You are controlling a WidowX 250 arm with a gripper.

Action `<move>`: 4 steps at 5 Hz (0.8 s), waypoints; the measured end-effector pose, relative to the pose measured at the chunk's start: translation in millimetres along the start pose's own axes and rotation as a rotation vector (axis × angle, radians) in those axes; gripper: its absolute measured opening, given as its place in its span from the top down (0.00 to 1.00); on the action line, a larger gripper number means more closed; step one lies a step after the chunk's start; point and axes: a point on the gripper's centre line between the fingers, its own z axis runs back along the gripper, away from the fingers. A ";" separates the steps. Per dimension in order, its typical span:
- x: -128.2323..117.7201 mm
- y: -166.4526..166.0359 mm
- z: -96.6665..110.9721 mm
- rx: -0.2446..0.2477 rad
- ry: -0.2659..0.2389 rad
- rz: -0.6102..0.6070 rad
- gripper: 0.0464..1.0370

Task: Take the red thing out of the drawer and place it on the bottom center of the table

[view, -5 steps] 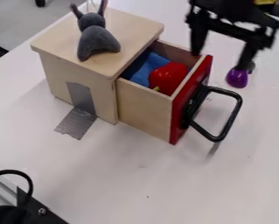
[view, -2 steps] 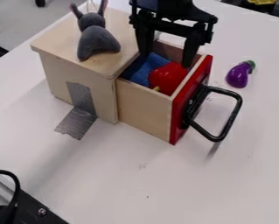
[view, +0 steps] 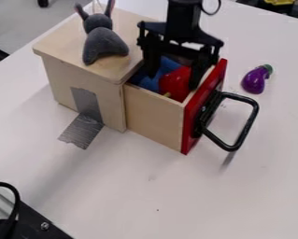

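My gripper hangs over the open drawer, its two fingers spread apart and their tips lowered into it. The red pepper-shaped thing lies inside the drawer, between the fingers and partly covered by the right one. Whether either finger touches it I cannot tell. Blue cloth lies beside it, toward the box. The white table stretches below the drawer to the bottom edge.
A grey plush mouse sits on top of the wooden box. The drawer's black handle juts out to the right. A purple eggplant lies right of the drawer. Black equipment occupies the lower left corner.
From the upper right, the gripper has moved left over the drawer and then down into it, its fingers still apart. The red thing, drawer and eggplant have kept their places.
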 end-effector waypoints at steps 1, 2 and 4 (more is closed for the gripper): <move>2.7 -2.8 -14.2 0.024 0.024 -0.018 0.04; 3.0 -2.4 -16.4 0.042 0.024 -0.021 0.04; -0.8 -8.1 -19.7 0.034 0.018 -0.023 0.23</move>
